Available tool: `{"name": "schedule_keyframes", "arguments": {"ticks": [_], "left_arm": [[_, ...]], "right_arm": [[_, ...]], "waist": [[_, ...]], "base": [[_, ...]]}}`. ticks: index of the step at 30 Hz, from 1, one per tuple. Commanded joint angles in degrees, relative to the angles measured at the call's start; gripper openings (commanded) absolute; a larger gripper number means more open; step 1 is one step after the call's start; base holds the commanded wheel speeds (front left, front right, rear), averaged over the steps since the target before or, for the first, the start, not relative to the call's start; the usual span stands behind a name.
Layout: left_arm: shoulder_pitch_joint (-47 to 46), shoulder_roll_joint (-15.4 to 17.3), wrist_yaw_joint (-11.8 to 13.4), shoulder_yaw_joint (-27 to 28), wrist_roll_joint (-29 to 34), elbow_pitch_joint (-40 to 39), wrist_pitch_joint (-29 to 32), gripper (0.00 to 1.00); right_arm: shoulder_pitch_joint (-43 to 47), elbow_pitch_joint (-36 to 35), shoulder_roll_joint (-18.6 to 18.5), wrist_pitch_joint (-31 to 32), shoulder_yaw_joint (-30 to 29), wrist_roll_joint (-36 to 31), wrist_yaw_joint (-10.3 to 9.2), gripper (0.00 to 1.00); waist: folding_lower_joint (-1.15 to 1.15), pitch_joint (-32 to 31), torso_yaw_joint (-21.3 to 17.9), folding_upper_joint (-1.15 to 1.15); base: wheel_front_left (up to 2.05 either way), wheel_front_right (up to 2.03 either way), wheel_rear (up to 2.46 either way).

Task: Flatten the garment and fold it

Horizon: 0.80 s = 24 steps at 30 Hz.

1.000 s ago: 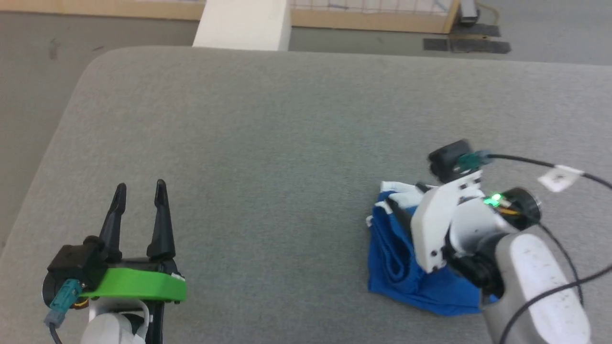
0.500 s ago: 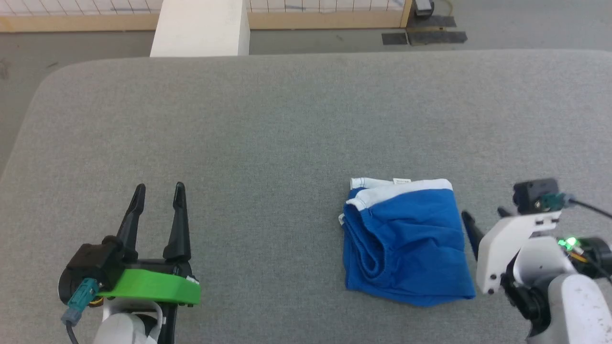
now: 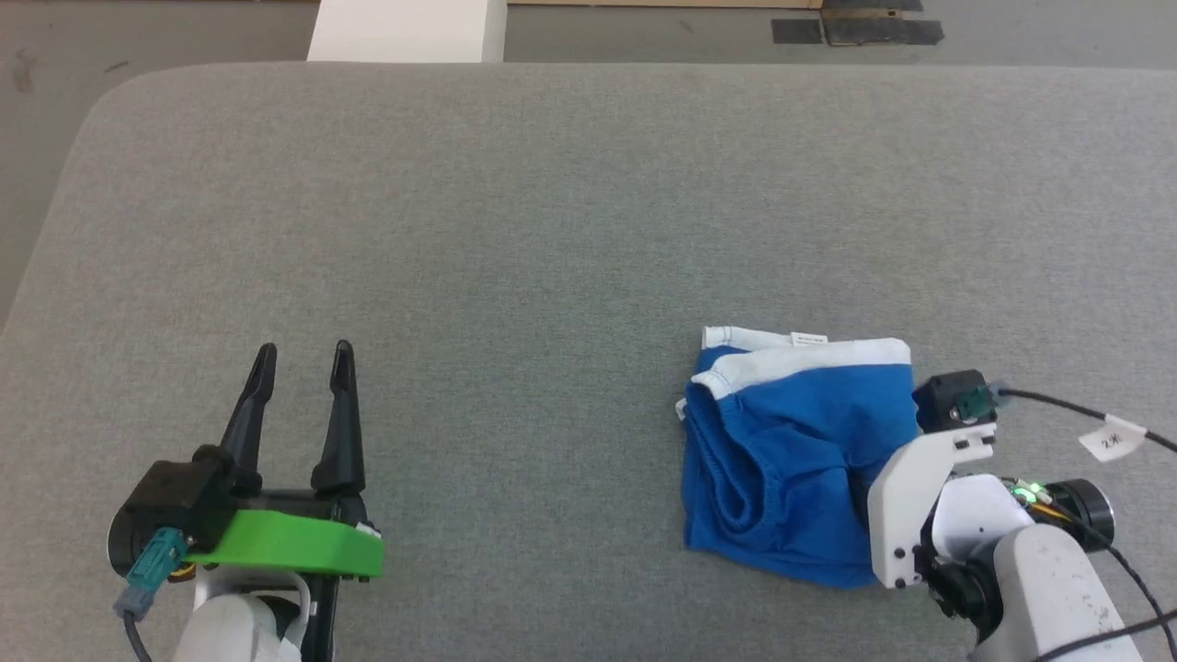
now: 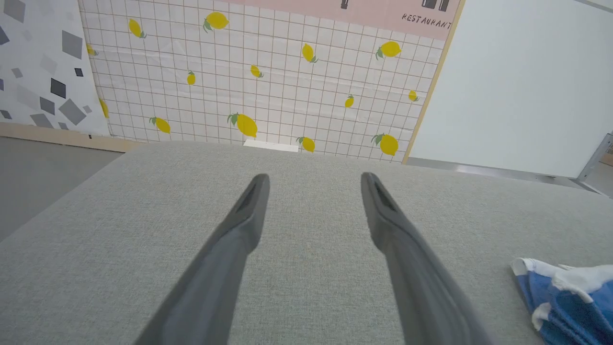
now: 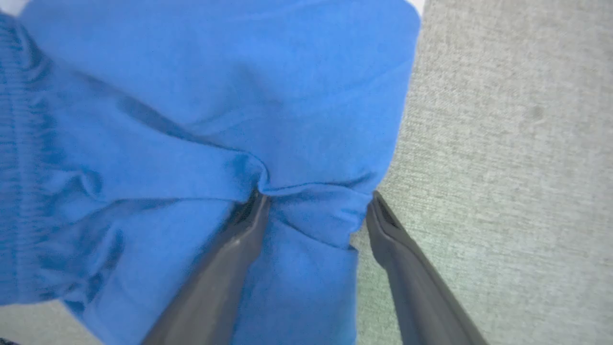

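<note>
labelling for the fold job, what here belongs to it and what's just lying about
Job: blue shorts; right gripper, open, pressing into the shorts' edge; left gripper, open, well clear; grey padded table.
Just there: white block beyond the table; lemon-print wall; paper tag on the cable.

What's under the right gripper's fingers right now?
The garment: the right gripper is open over its edge, one tip at a pucker in the blue fabric, the other at the border with the grey surface. Anything beneath the folded cloth is covered.
</note>
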Motion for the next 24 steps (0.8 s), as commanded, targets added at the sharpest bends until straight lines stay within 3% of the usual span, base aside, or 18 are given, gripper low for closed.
{"name": "schedule_keyframes", "arguments": {"ticks": [1, 3, 4, 5, 6, 11, 16, 24], "left_arm": [[-1.2, 0.2, -0.4, 0.0, 1.0, -0.1, -0.2, 1.00], [-1.3, 0.2, -0.4, 0.0, 1.0, -0.1, -0.2, 1.00], [-1.3, 0.2, -0.4, 0.0, 1.0, -0.1, -0.2, 1.00], [-1.3, 0.2, -0.4, 0.0, 1.0, -0.1, -0.2, 1.00], [-1.2, 0.3, -0.4, 0.1, 1.1, -0.1, -0.2, 1.00], [-1.1, 0.5, -0.4, 0.6, 1.2, -0.6, -0.2, 1.00], [-1.2, 1.0, -0.4, 0.2, 1.4, -0.9, -0.2, 1.00], [-3.4, 2.5, -0.4, -0.9, 1.7, -1.6, -0.2, 1.00]], "right_arm": [[-0.6, 1.5, 0.2, 1.2, 0.5, -0.7, -0.09, 1.00], [-1.0, 2.1, 0.0, 2.2, 0.8, -1.0, -0.09, 1.00], [-1.3, 2.3, -0.2, 2.6, 0.9, -1.0, -0.09, 0.89], [-1.5, 2.6, -0.6, 3.4, 1.2, -1.0, -0.09, 0.30], [-2.1, 2.4, -1.8, 4.4, 2.2, -1.0, -0.09, 0.00], [-4.6, 0.5, -6.8, 6.3, 7.3, 0.3, -0.09, 0.00], [-9.2, -0.9, -15.0, 8.6, 16.5, 3.1, -0.09, 0.00], [-17.9, 0.6, -24.1, 8.2, 24.3, 7.0, -0.09, 0.00]], "waist": [[0.00, 0.2, 0.4, 0.00], [0.00, 0.3, 0.5, 0.00], [0.00, 0.3, 0.5, 0.00], [0.00, 0.3, 0.5, 0.00], [0.00, 0.4, 0.3, 0.00], [0.00, 0.6, -2.5, 0.00], [0.00, 1.5, -8.8, 0.00], [0.00, 5.4, -18.0, 0.00]], "base": [[0.00, 0.00, 0.00], [0.00, 0.00, 0.00], [0.00, 0.00, 0.00], [0.00, 0.00, 0.00], [0.00, 0.00, 0.00], [0.00, 0.00, 0.00], [0.00, 0.00, 0.00], [0.00, 0.00, 0.00]]}}
